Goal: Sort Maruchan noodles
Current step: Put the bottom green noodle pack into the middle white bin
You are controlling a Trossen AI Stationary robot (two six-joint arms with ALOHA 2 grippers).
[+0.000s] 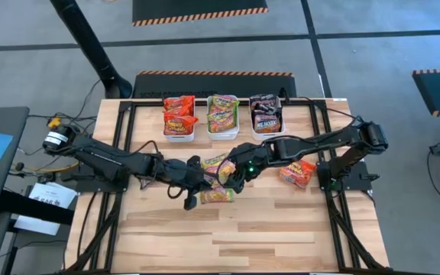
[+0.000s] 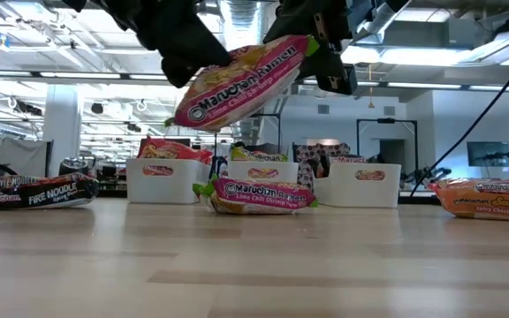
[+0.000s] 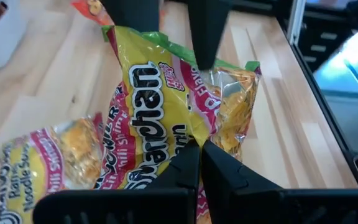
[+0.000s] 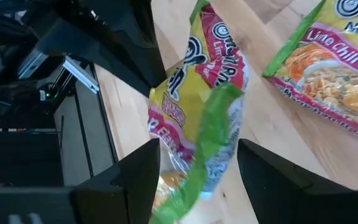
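A green-yellow Maruchan packet [image 1: 216,163] [image 2: 241,79] hangs in the air over the table's middle, between my two grippers. My left gripper [image 1: 192,174] [image 3: 199,152] is shut on its long side edge. My right gripper [image 1: 235,169] [image 4: 197,168] is open, and its fingers stand on either side of the packet's green right end [image 4: 213,118]; whether they touch it, I cannot tell. A second green-yellow packet [image 1: 217,195] [image 2: 259,196] lies flat on the table just below. An orange packet [image 1: 297,173] lies flat to the right. My left gripper pinches the green-yellow packet between its two fingers at the packet's long side edge, coming about level from the table's left. The packet is lifted clear of the table and tilted, with the left end lower and the right end [image 2: 294,46] higher.
Three white bins stand in a row at the far edge: red-orange packets [image 1: 179,118], green-yellow [image 1: 222,114], black [image 1: 266,113]. A black packet [image 2: 34,192] lies at the left in the low view. Black frame rails [image 1: 327,153] run along both table sides. The near half is bare wood.
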